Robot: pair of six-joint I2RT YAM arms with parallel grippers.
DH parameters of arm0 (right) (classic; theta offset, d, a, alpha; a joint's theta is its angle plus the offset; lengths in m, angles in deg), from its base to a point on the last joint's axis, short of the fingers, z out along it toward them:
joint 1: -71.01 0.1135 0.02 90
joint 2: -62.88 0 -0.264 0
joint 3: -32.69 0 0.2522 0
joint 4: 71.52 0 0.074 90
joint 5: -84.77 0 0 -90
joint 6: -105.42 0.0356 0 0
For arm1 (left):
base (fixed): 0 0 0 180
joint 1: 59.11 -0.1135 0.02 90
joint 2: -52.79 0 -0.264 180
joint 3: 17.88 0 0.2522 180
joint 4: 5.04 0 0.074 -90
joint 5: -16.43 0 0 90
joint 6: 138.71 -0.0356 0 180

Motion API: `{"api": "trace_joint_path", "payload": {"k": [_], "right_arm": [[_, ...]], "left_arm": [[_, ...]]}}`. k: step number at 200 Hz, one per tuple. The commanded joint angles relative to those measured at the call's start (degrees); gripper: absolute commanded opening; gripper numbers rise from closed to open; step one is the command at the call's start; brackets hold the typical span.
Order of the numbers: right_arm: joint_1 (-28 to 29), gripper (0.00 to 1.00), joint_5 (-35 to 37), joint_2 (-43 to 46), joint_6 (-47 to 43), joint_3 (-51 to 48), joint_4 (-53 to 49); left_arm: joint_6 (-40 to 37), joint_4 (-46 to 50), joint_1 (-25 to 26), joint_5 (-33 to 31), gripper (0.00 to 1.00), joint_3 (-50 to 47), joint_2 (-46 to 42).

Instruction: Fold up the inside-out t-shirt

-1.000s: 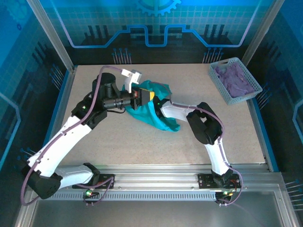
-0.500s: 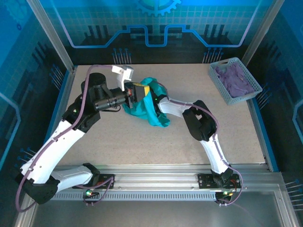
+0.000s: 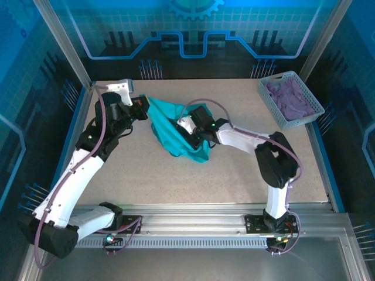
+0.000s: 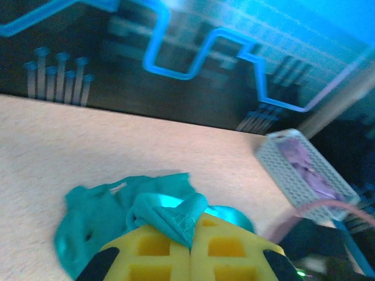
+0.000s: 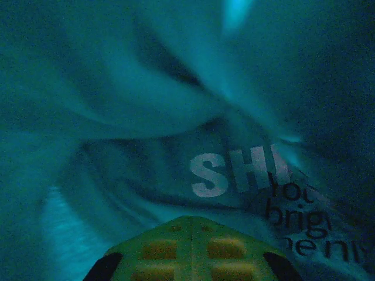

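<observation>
The left claw pinches a fold of the shirt, holding that edge up off the surface. The right claw, closed, sits inside the shirt just beyond, probably to turn it right-side out.

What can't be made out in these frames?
- Right wrist view: whether the shut right gripper grips any cloth. The picture is dark, and the gripper is pressed into t-shirt folds.
- Same view: the full print. Folds cover the end of the lettering.
- Top view: the collar and sleeves. The t-shirt is bunched.
- Left wrist view: how many purple cloths fill the basket. The view is blurred.
</observation>
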Motion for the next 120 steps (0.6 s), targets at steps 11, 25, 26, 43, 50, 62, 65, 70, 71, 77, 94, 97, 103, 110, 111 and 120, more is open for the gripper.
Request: {"api": "trace_joint_path", "payload": {"k": [11, 25, 26, 43, 50, 62, 65, 70, 71, 77, 94, 97, 103, 110, 111, 120], "right_arm": [[-0.8, 0.0, -8.2, 4.6, 1.2, -4.9, 6.2], [-0.8, 0.0, -10.6, 5.3, 2.1, -5.0, 8.2], [-0.8, 0.0, -10.8, 5.3, 2.2, -5.0, 8.3], [-0.8, 0.0, -12.9, 5.6, 3.3, -4.1, 9.8], [-0.8, 0.0, -13.1, 5.8, 3.5, -3.6, 9.9], [-0.8, 0.0, -12.0, 5.8, 3.2, -2.5, 8.8], [-0.8, 0.0, -11.4, 5.8, 3.1, -2.4, 8.6], [-0.9, 0.0, -10.1, 5.7, 2.9, -2.4, 8.4], [-0.8, 0.0, -9.8, 5.7, 2.8, -2.4, 8.4], [-0.8, 0.0, -7.8, 5.3, 2.4, -2.3, 8.0], [-0.3, 0.0, -3.7, 2.7, 0.5, -1.6, 6.3], [0.0, 0.0, -3.3, 2.2, 0.1, -1.5, 6.1], [0.7, 0.0, -2.4, 1.2, -0.8, -1.4, 6.0], [1.9, 0.04, -1.5, 0.3, -2.2, -1.6, 6.5], [2.0, 0.04, -1.4, 0.3, -2.3, -1.7, 6.6], [3.5, 0.08, -0.3, -0.3, -3.2, -2.4, 8.1]], "left_arm": [[3.0, -4.7, -2.0, -2.6, 0.0, -3.5, 0.9], [3.5, -5.7, -2.0, -0.3, 0.0, -4.1, 2.3], [3.5, -5.8, -2.0, -0.1, 0.0, -4.1, 2.3], [4.0, -6.5, -2.0, 2.5, 0.0, -4.2, 4.0], [4.2, -6.7, -2.0, 2.7, 0.0, -4.5, 4.4], [4.2, -6.6, -2.0, 2.7, 0.0, -4.6, 4.5], [4.1, -6.7, -2.0, 2.8, 0.0, -4.7, 4.5], [3.9, -6.7, -2.0, 2.8, 0.0, -4.8, 4.3], [3.9, -6.7, -2.0, 2.8, 0.0, -4.8, 4.2], [3.9, -6.7, -2.0, 3.2, 0.0, -4.9, 4.1], [4.1, -8.0, -2.0, 6.6, 0.0, -5.2, 3.2], [4.4, -8.3, -2.0, 7.4, 0.0, -5.2, 3.1], [4.7, -8.8, -2.0, 9.0, 0.0, -5.2, 2.9], [5.1, -9.3, -1.9, 10.8, 0.0, -4.9, 2.8], [5.2, -9.4, -1.9, 11.0, 0.0, -4.8, 2.8], [5.6, -9.5, -1.9, 12.9, 0.0, -4.3, 2.8]]}}
